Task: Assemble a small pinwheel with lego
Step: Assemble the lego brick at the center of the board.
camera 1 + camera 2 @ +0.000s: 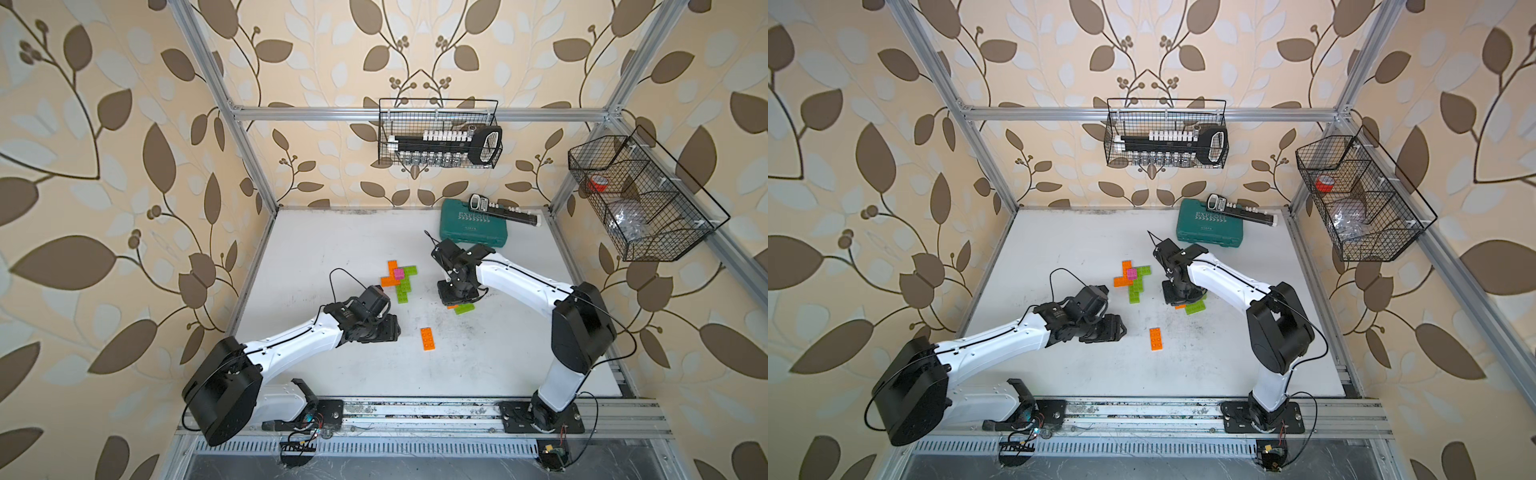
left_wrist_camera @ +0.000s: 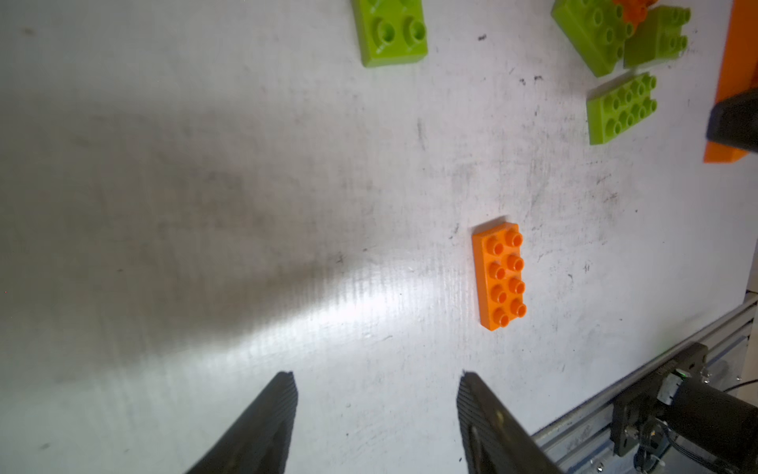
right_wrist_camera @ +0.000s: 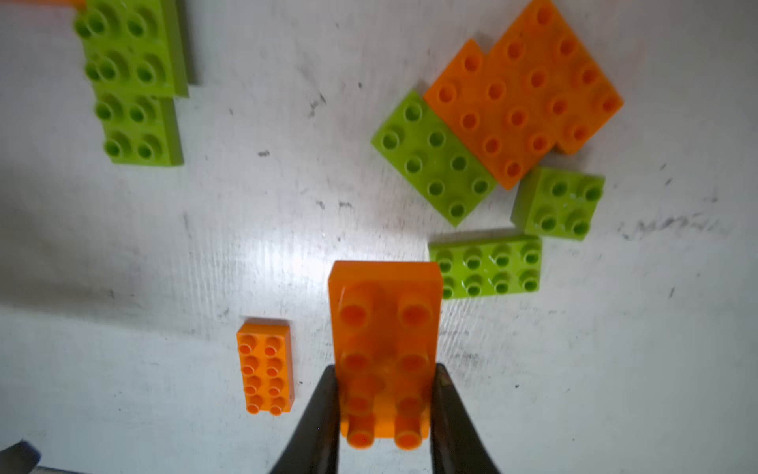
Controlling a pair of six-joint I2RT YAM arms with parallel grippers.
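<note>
The right gripper point(image 3: 384, 394) pinches an orange brick point(image 3: 385, 312), lower centre; it likely needs pressing squarely onto the pinwheel point(image 1: 397, 279). The left gripper point(image 2: 377, 385) gapes, empty.

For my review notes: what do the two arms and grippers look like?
The left arm and right arm match: white link shells, bulky black joint housings, thin black cables running outside. The left gripper and right gripper each have two black tapering fingers; the left's look finely ribbed.

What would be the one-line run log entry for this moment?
left tool: open, empty | right tool: shut on orange brick | loose orange brick: lying flat, untouched | pinwheel: partly built
</note>
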